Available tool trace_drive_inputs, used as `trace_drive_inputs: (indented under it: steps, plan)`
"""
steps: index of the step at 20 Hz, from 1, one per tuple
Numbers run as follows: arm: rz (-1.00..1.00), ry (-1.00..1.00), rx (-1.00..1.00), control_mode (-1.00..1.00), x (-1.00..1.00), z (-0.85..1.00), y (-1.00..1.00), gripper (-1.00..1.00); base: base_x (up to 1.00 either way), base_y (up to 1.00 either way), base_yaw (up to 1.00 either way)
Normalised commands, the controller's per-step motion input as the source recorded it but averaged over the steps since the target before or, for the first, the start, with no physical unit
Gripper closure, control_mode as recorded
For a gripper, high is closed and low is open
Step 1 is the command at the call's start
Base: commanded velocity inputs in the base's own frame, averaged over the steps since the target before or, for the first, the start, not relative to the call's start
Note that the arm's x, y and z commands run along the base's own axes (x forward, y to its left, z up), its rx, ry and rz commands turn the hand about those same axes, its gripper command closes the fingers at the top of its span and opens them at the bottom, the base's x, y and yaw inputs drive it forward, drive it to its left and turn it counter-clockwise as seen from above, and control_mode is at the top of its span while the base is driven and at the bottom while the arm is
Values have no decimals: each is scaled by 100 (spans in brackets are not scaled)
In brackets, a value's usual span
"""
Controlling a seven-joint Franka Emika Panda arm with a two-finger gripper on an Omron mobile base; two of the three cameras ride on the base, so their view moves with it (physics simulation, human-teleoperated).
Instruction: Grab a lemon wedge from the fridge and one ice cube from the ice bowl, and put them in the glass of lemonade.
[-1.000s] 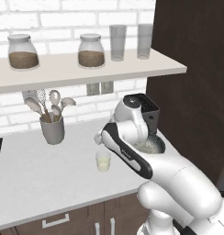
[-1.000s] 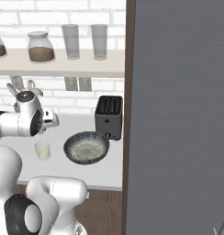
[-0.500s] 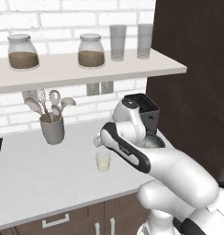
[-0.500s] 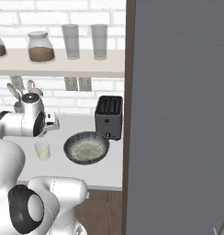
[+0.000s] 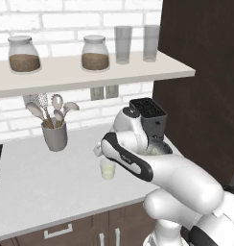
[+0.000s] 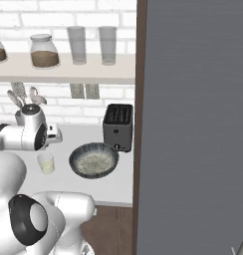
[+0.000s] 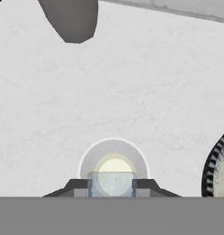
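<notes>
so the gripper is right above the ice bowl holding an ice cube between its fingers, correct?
Not quite. The gripper is above the glass of lemonade, not the ice bowl. The hand view shows the glass's mouth directly past the fingertips, with the bowl's dark rim off at the right edge. It does hold a clear ice cube between its fingers.

1. Glass (image 6: 45, 163): bare counter (image 5: 47, 178) to its left and front.
2. Ice bowl (image 6: 93, 159) just right of glass; toaster (image 6: 118, 126) behind bowl.
3. Utensil cup (image 5: 54, 135) behind-left of glass, apart.
4. Shelf (image 5: 90, 74) overhangs above.
</notes>
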Motion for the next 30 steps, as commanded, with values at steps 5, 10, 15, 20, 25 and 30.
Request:
trace_drive_inputs:
  steps: [5,10,15,20,25,30]
  plan:
    - [-6,-2,0,-100,0,-1,0,100,0,0,0]
    - [-8,0,0,-100,0,-3,0,100,0,0,0]
    - [-5,0,0,-100,6,-24,2,100,0,0,0]
    - [-6,0,0,-100,0,-19,0,100,0,0,0]
    - [-6,0,0,-100,0,-19,2,100,0,0,0]
    - [-1,0,0,-100,10,-2,20,100,0,0,0]
